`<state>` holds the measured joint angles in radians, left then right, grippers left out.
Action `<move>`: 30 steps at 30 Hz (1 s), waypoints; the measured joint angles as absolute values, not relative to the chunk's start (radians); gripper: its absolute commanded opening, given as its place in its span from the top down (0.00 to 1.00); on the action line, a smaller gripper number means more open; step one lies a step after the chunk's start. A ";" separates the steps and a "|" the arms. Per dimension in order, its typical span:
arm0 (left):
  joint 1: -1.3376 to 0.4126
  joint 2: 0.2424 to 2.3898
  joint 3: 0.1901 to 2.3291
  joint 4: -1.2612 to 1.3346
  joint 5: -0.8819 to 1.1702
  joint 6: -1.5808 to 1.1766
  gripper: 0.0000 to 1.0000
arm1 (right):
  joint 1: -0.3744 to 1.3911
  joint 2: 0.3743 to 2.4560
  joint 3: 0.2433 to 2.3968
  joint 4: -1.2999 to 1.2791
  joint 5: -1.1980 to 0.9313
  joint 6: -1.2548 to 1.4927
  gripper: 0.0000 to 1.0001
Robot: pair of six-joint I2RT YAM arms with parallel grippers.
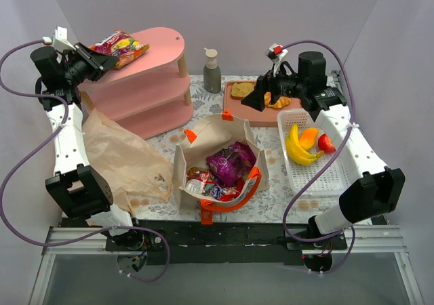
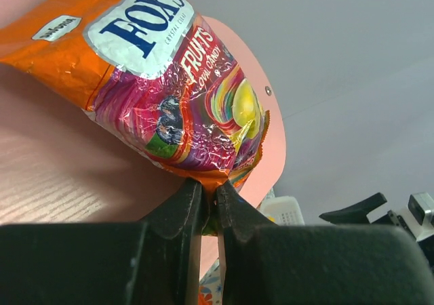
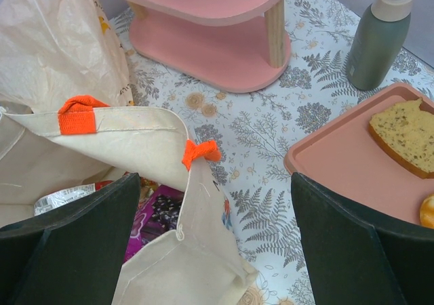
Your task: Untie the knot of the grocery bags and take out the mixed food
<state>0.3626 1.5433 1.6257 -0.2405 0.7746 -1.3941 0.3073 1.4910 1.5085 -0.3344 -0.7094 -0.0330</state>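
Observation:
My left gripper [image 1: 102,59] is shut on the edge of an orange-purple candy packet [image 1: 120,47], which lies on the top of the pink shelf [image 1: 159,47]; the packet fills the left wrist view [image 2: 169,81]. My right gripper [image 1: 254,100] is open and empty above the table beside the pink tray [image 1: 254,112]. The cream canvas tote [image 1: 203,142] with orange handles stands open at the centre with purple and red snack packets [image 1: 230,163] inside; it also shows in the right wrist view [image 3: 156,251]. The tan plastic bag [image 1: 119,156] stands crumpled at the left.
The pink tray holds a bread slice [image 1: 243,90] and a pastry [image 1: 278,102]. A white mesh basket [image 1: 332,176] at the right holds bananas [image 1: 298,149], an orange wedge [image 1: 308,137] and a red fruit [image 1: 327,143]. A grey pump bottle [image 1: 212,71] stands at the back.

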 measured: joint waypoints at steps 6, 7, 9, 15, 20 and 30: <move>0.380 1.589 1.705 -0.320 0.870 -1.310 1.00 | 0.307 1.491 1.509 -0.337 -0.709 -0.038 0.02; 0.383 1.596 1.725 -0.347 0.882 -1.283 1.00 | 0.307 1.491 1.509 -0.337 -0.709 -0.038 0.02; 0.386 1.604 1.761 -0.402 0.892 -1.230 1.00 | 0.307 1.491 1.509 -0.337 -0.709 -0.041 0.02; 0.389 1.625 1.858 -0.561 0.891 -1.082 1.00 | 0.307 1.491 1.509 -0.337 -0.710 -0.040 0.02; 0.395 1.673 1.955 -0.673 0.828 -0.999 0.36 | 0.307 1.495 1.509 -0.335 -0.715 -0.040 0.02; 0.410 1.680 2.112 -0.815 0.570 -0.838 0.12 | 0.313 1.528 1.516 -0.340 -0.753 -0.059 0.02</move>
<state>0.4095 1.6802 2.1120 -0.8150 0.5705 -0.8383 0.3130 1.5276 1.5162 -0.3401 -0.7528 -0.0589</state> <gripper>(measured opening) 0.844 0.982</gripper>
